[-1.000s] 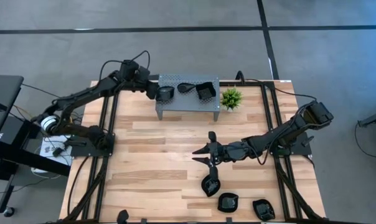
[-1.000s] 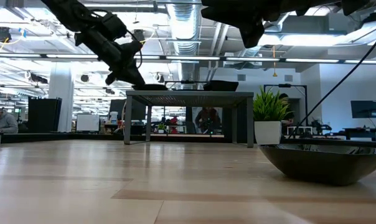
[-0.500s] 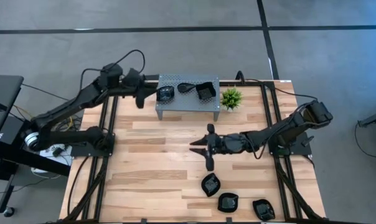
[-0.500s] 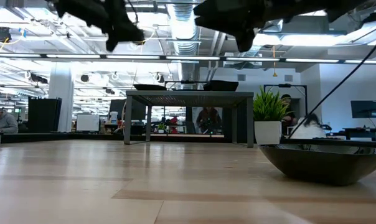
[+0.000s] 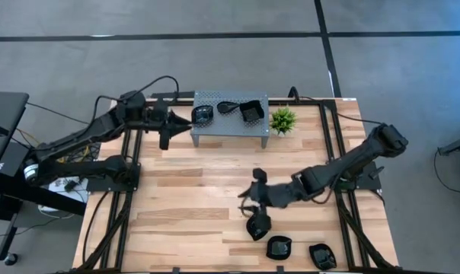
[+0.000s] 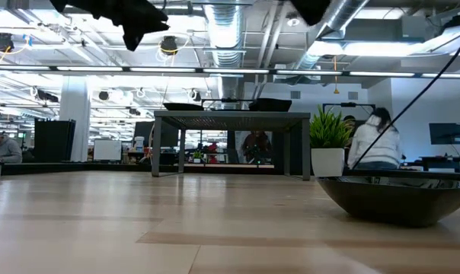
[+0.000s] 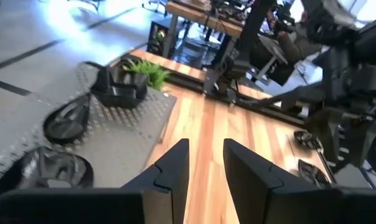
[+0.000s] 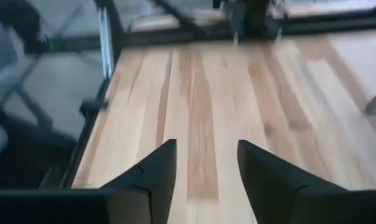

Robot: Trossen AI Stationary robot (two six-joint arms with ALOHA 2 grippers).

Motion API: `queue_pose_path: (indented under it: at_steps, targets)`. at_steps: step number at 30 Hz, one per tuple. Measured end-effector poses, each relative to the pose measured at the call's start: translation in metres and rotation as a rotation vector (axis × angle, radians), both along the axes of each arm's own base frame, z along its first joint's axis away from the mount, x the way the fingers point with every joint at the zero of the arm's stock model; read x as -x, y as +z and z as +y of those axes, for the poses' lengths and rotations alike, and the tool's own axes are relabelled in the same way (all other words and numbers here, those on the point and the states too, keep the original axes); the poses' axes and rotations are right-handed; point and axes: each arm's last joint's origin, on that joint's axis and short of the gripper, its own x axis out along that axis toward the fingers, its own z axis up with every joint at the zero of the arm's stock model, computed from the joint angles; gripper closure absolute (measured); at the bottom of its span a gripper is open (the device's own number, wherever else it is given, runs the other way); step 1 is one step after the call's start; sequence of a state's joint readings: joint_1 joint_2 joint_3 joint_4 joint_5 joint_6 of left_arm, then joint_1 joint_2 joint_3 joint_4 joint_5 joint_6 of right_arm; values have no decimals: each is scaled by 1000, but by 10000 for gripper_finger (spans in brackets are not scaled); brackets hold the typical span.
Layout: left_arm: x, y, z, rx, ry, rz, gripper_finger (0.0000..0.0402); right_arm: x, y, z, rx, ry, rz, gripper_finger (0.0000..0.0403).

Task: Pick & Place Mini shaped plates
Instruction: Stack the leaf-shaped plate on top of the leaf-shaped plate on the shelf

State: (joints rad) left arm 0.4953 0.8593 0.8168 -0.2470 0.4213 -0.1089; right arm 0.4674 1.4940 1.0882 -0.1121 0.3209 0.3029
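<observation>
High view, glossy black mini shaped plates point(image 5: 257, 226)

Two dark jointed arms — black cables trailing — angular black claw fingers point(image 7: 169, 171).

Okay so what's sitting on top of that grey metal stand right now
Three black mini plates rest on the perforated stand: a rounded one at its left end, a leaf-shaped one in the middle, a squarish one on the right. Neither pincer covers them. What lies under the stand stays hidden from above.

Three black plates point(image 7: 70, 121) are seen on the perforated stand point(image 7: 122, 134) at left. The left end effector point(image 7: 205, 165), fingers parted and empty, is held above the bench point(image 7: 250, 134).
</observation>
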Motion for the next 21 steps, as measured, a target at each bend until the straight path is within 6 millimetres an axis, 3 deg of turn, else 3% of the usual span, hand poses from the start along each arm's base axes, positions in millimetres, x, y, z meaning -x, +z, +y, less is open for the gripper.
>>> queue_pose_path:
  at_steps: [5, 11, 21]
  targets:
    - [-3, -16, -5, 22, -31, 43, 302, 18, -6, 23, 94, 91, 86, 223]
    - [-3, -33, -5, 47, -31, 86, 302, 33, -29, 45, 46, 106, 181, 234]
    - [-3, -47, -6, 108, -17, 116, 302, 19, -94, 76, 34, 288, 424, 248]
